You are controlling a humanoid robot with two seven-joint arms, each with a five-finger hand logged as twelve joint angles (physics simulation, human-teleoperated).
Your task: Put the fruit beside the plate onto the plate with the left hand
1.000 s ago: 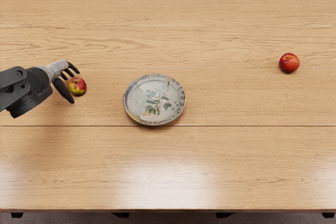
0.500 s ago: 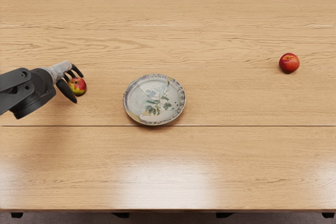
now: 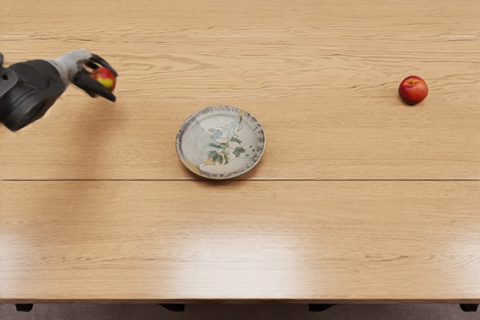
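A small red and yellow apple sits inside my left hand, whose dark fingers are curled around it; hand and fruit are raised above the table at the far left. The round grey plate with a leaf pattern lies at the table's middle, to the right of and below the hand in the picture, with nothing on it. A second red fruit rests on the wood far to the right. My right arm does not show.
The wooden table fills the view; its far edge runs along the top and its front edge along the bottom.
My left hand closed on the apple and lifted it from the table, moving up in the picture. The plate and the right-hand fruit stayed put.
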